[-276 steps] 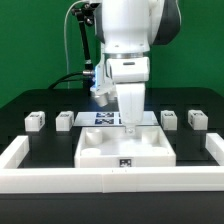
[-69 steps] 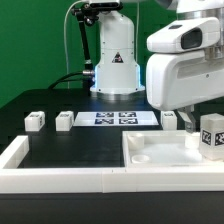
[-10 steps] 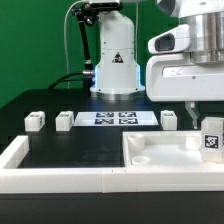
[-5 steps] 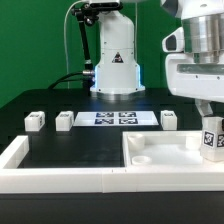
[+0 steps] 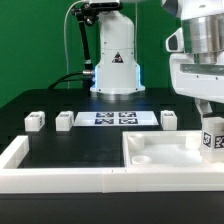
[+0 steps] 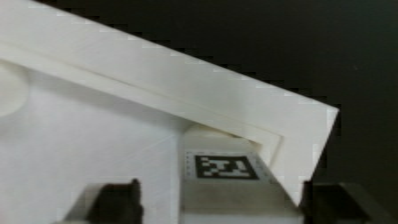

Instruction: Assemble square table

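Note:
The white square tabletop [image 5: 160, 160] lies upside down at the front on the exterior view's right, its raised rim facing up. One tagged white leg [image 5: 213, 138] stands upright in its near corner on that side. My gripper [image 5: 213, 124] hangs straight over this leg. In the wrist view the dark fingers [image 6: 118, 201] stand on either side of the leg [image 6: 224, 180], with a gap showing on both sides. The gripper [image 6: 224, 205] is open and straddles the leg without clamping it.
Three more leg blocks [image 5: 36, 120] [image 5: 66, 119] [image 5: 169, 119] sit in a row on the black table. The marker board [image 5: 118, 118] lies between them. A long white rail [image 5: 18, 155] borders the work area at the front and on the exterior view's left.
The jaws have spread apart and let go of the leg, which stays upright in the tabletop's corner. Before that, the hand shifted toward the exterior view's right.

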`<state>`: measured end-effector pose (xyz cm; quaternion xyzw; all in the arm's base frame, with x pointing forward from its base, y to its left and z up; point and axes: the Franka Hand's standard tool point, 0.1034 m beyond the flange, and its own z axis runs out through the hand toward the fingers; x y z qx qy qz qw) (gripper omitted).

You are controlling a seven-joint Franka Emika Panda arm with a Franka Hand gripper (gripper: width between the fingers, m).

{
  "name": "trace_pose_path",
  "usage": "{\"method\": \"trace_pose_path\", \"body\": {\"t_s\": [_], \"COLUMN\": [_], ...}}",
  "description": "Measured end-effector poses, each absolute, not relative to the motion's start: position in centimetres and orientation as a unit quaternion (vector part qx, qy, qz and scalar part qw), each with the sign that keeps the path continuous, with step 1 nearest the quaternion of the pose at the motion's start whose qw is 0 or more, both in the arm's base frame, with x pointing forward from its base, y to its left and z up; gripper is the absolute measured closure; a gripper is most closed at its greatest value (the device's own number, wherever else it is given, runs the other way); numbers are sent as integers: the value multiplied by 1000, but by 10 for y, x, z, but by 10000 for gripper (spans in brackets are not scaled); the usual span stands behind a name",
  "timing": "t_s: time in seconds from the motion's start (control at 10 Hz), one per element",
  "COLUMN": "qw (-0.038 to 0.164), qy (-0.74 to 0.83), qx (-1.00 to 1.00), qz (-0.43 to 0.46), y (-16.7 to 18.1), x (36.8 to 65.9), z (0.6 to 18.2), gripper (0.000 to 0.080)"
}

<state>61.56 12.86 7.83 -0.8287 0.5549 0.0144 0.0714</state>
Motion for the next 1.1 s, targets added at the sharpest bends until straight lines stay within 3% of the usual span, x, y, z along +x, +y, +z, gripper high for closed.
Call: {"method": "trace_pose_path", "body": {"t_s": [0.1,0.2,0.3,0.7,1.1], "qw": [72,71,71,65,42], "qy": [523,466,418,250,73], "qx": [-849,-882,-905,-966,-996], "qz": [12,7,4,-4,-9], "y": [129,128,128,128,128], "x": [617,618,618,617,620], "z": [79,79,77,75,78], "gripper": [210,210,161,151,151]}}
